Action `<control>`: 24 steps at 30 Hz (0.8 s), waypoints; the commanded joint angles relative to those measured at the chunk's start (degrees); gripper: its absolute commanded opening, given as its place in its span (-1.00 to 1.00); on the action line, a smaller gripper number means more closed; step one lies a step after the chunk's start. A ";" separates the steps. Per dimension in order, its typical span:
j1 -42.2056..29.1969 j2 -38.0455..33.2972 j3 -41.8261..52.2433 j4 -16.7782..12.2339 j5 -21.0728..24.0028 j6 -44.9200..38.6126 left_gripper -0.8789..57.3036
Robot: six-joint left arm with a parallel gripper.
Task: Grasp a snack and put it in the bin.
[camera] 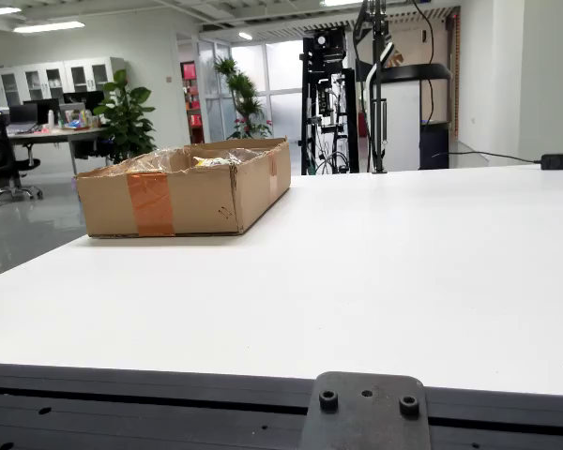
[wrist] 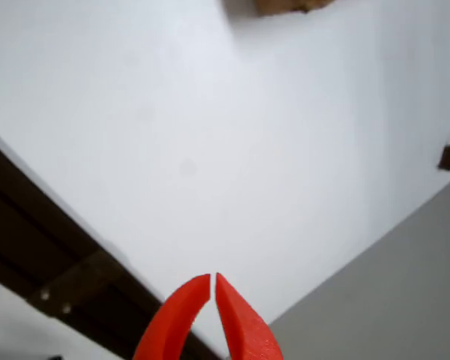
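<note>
Open-plan office all around — desks, a leafy plant (camera: 127,117), glass partitions — and in front of it a broad white table (camera: 403,281), matte and smooth, bare but for a cardboard box (camera: 183,187) at its far left in the fixed view. That box is the bin: shallow, rectangular, patched with orange tape, with crinkly clear plastic and something yellow (camera: 216,160) inside, likely a snack already dropped there. No loose snack shows on the tabletop in either view.

From the wrist view, high over the table, the red gripper (wrist: 213,279) has its two smooth, curved plastic fingers tip to tip — closed, holding nothing. I'd judge the arm is between cycles; next it needs a snack to find, then to spread its fingers.
</note>
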State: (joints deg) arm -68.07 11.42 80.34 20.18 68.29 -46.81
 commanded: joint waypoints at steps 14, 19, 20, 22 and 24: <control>-7.15 0.50 2.93 -8.50 -6.23 10.51 -0.98; -7.00 -0.12 2.96 -10.59 -5.86 15.52 -0.98; -6.84 -0.31 2.96 -11.10 -5.83 16.37 -0.97; -6.46 -0.72 2.97 -12.00 -5.77 17.86 -0.97; -6.07 -1.17 2.97 -12.80 -5.71 19.23 -0.97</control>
State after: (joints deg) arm -74.72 10.68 83.44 8.21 62.40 -29.02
